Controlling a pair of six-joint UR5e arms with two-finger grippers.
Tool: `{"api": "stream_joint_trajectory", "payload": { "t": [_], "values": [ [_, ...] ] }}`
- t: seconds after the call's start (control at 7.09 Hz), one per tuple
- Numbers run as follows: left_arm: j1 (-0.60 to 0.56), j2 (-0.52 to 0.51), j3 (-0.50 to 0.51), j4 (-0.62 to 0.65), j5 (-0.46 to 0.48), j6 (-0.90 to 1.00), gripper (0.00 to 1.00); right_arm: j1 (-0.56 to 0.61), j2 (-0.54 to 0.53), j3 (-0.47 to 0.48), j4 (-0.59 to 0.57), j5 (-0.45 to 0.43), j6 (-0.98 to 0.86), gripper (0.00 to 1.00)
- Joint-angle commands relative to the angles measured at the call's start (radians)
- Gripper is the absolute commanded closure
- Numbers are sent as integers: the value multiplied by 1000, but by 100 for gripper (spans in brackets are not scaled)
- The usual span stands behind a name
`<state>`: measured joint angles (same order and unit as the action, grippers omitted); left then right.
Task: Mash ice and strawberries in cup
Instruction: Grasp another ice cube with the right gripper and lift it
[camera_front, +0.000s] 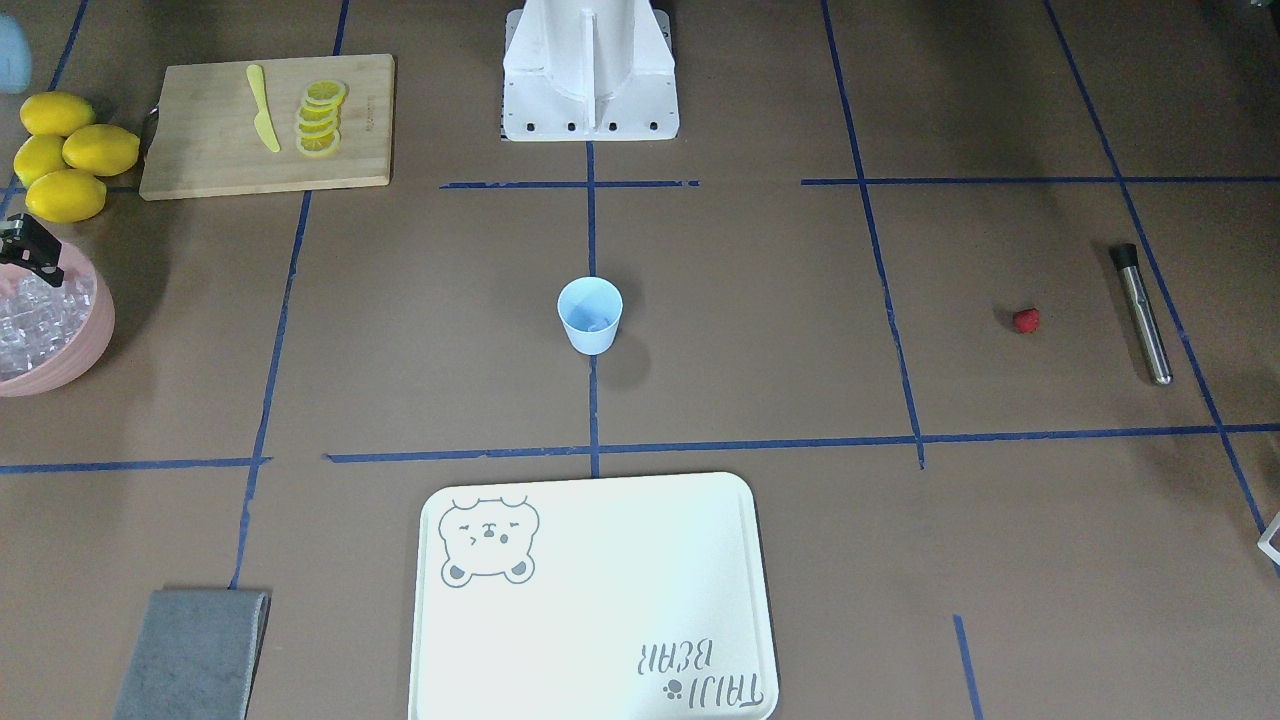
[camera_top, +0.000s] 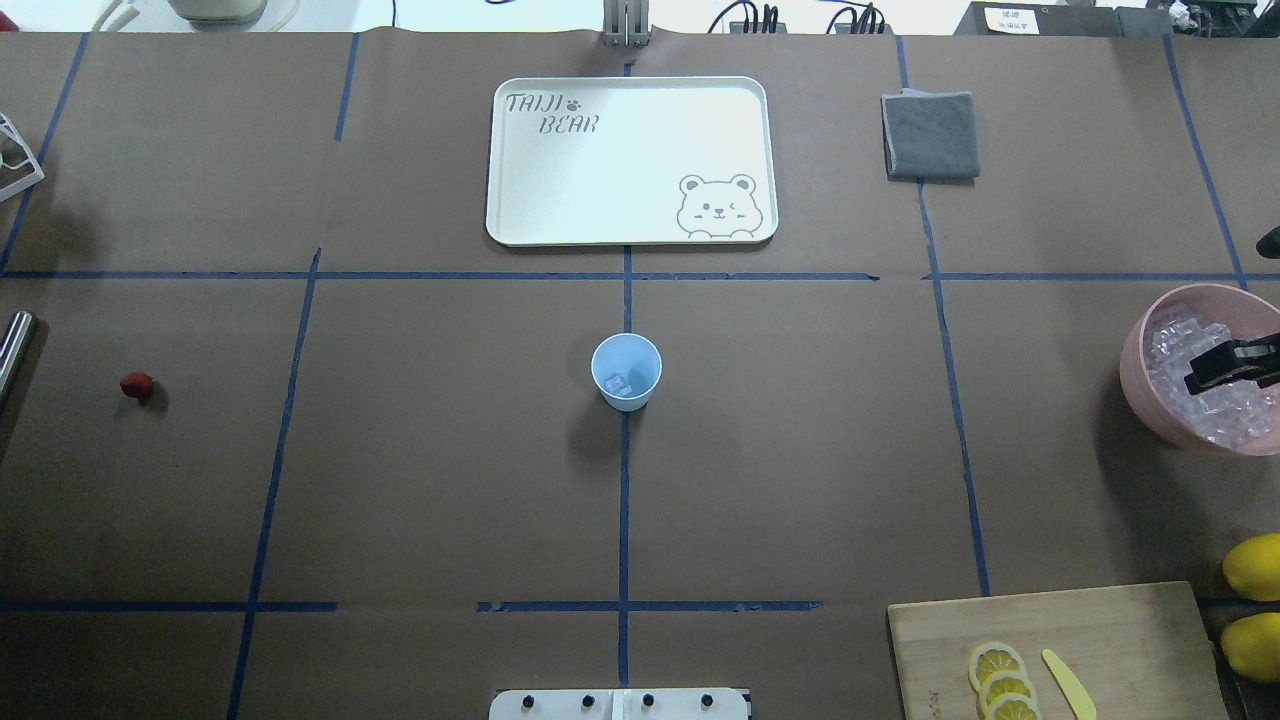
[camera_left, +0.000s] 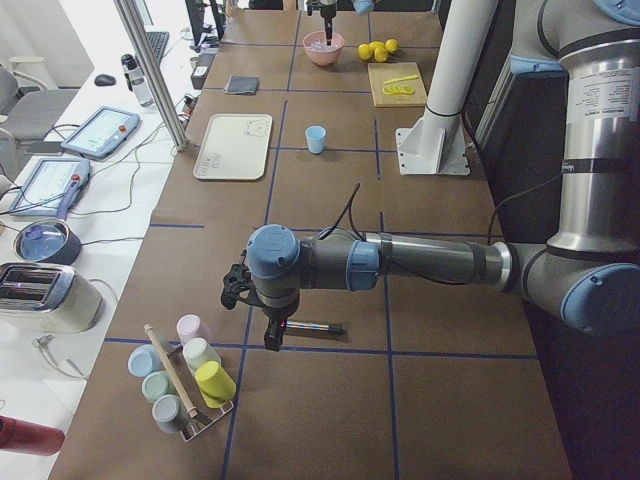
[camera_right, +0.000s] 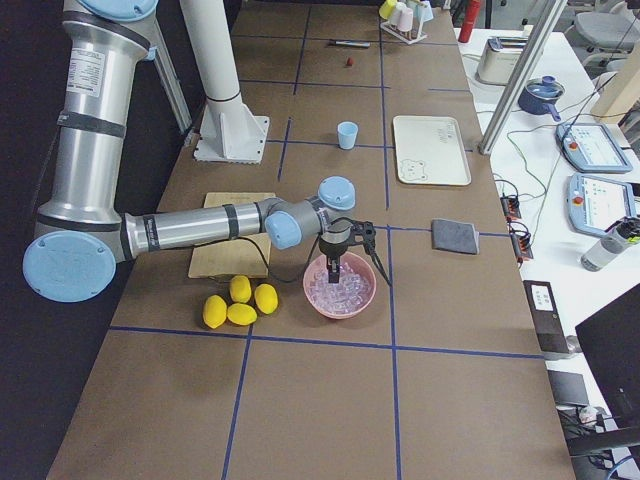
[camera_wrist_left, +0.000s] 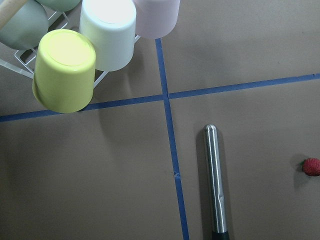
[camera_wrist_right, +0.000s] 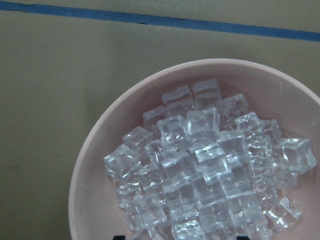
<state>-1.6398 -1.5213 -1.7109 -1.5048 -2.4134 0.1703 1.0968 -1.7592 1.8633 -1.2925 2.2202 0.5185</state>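
Note:
The light blue cup (camera_front: 590, 315) stands upright at the table's centre, with one ice cube (camera_top: 618, 383) in it. A pile of ice cubes (camera_wrist_right: 200, 165) fills the pink bowl (camera_top: 1135, 370) at the table's right end. My right gripper (camera_top: 1205, 370) hangs just above the ice; it is open and empty. The red strawberry (camera_front: 1026, 320) lies alone on the table near the left end. A metal muddler (camera_wrist_left: 215, 185) lies next to it. My left gripper (camera_left: 270, 340) hovers over the muddler; I cannot tell whether it is open or shut.
A wooden board (camera_front: 200, 150) with lemon slices and a yellow knife (camera_front: 263, 120) sits beside several lemons (camera_front: 65, 155). A white bear tray (camera_front: 595, 600) and a grey cloth (camera_front: 195, 655) lie across the table. A rack of cups (camera_wrist_left: 75, 50) stands near the muddler.

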Motion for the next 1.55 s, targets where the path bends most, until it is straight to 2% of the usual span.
{"api": "stream_joint_trajectory", "payload": {
  "t": [0.0,1.41],
  "values": [
    [0,1,0,0,-1,0,0,0,1,-24,-1,15,-31,28],
    [-2,3,-12,2,-1,0,0,-11,3,-56,-2,19,-31,31]
  ]
}}
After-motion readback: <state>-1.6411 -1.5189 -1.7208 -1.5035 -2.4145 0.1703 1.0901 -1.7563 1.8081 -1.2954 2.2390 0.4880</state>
